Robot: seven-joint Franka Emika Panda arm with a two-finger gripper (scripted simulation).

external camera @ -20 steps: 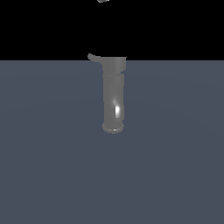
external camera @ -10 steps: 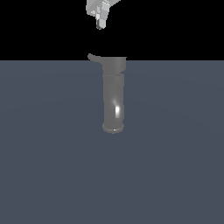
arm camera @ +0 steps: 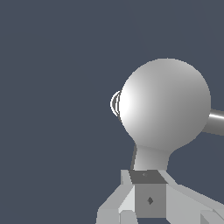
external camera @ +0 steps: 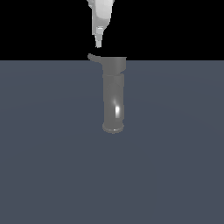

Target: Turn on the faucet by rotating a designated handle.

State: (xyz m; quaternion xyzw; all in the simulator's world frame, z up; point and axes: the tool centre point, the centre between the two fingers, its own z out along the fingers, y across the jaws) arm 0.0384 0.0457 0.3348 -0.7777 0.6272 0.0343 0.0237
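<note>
The grey counter (external camera: 43, 166) is shown bearing the faucet (external camera: 114, 94), a glossy upright tube with its wider collar uppermost and its rimmed base lowest in the exterior view. The white hand (external camera: 99, 44) is seen poised just above the collar, apart from it; its fingers appear pressed together, nothing being held. The handle (external camera: 93, 57), a short curved lever, is seen jutting from the collar toward the exterior view's left, directly beneath the fingertips. A slip is judged likely: the lever is thin and curved, so a descent slightly off line could glance past it or strike the collar instead.
</note>
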